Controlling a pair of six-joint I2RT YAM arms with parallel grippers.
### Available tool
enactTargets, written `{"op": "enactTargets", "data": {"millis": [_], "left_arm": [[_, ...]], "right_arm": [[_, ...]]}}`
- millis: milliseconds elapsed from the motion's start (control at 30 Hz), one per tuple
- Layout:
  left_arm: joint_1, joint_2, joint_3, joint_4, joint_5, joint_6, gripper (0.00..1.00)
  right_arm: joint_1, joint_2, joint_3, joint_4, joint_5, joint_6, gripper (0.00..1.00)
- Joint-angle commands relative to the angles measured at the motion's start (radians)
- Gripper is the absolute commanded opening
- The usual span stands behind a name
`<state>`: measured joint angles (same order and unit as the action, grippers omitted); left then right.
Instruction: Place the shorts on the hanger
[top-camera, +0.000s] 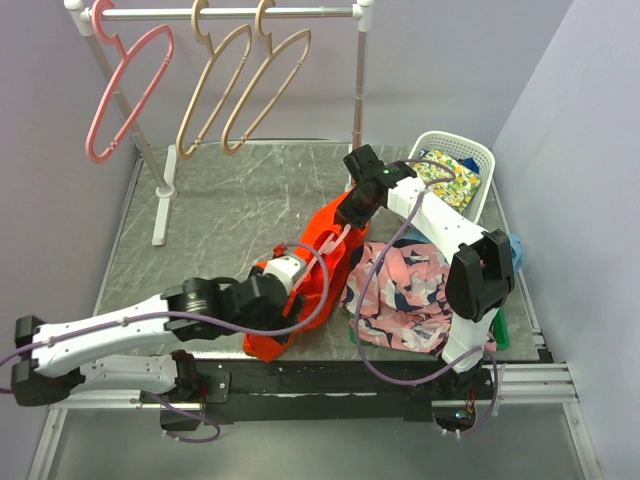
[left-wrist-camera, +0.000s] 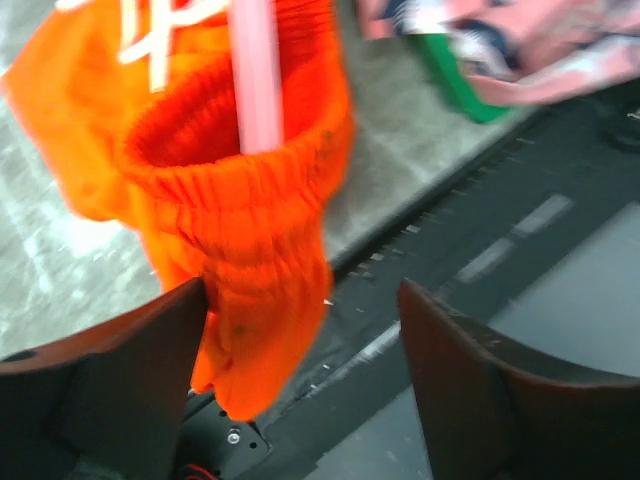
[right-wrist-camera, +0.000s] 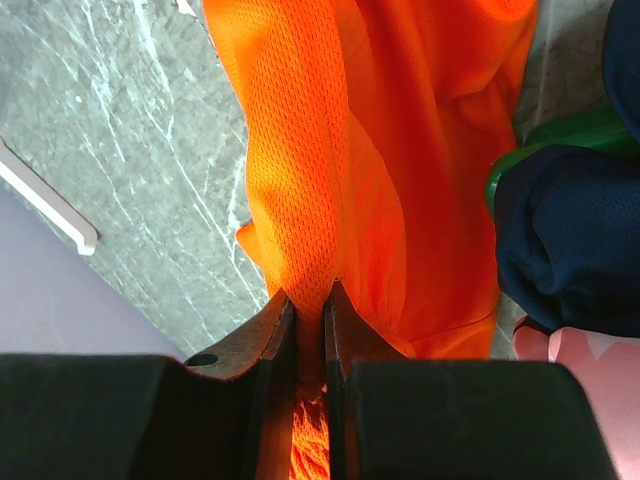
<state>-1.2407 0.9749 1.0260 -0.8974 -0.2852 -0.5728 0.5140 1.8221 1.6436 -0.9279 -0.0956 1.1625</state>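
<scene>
The orange-red shorts (top-camera: 318, 262) hang stretched over the table's middle between my two grippers. My right gripper (top-camera: 356, 208) is shut on a fold of their mesh fabric (right-wrist-camera: 300, 200), and its jaws (right-wrist-camera: 308, 296) pinch it tight. My left gripper (top-camera: 290, 278) is at their waistband. In the left wrist view it (left-wrist-camera: 302, 300) is open wide, and the elastic waistband (left-wrist-camera: 240, 190) droops against its left finger (left-wrist-camera: 110, 370). A pink hanger bar (left-wrist-camera: 256, 80) runs down into the waistband opening. The white drawstring (left-wrist-camera: 160, 45) shows above.
A rack (top-camera: 230, 13) at the back holds another pink hanger (top-camera: 128, 95) and two tan hangers (top-camera: 215, 90). A pink, navy and white patterned garment (top-camera: 405, 290) lies right of the shorts. A white basket (top-camera: 470, 150) holds yellow-green floral cloth (top-camera: 450, 182). A green object (top-camera: 500, 330) lies at the right edge.
</scene>
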Motion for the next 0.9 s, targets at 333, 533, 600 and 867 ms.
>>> {"op": "enactTargets", "data": {"millis": [333, 533, 600, 867], "left_arm": [[-0.071, 0.131, -0.004, 0.15, -0.345, -0.006, 0.28], [-0.08, 0.105, -0.052, 0.206, -0.368, 0.025, 0.01], [-0.082, 0.055, -0.058, 0.238, -0.377, 0.025, 0.01], [-0.082, -0.041, -0.053, 0.27, -0.371, 0.039, 0.01]], "right_arm": [[-0.005, -0.06, -0.001, 0.004, -0.021, 0.012, 0.0], [-0.005, -0.079, 0.03, 0.001, -0.006, -0.042, 0.03], [0.003, -0.096, 0.036, 0.015, 0.003, -0.076, 0.26], [0.023, -0.234, 0.074, 0.049, 0.074, -0.214, 1.0]]}}
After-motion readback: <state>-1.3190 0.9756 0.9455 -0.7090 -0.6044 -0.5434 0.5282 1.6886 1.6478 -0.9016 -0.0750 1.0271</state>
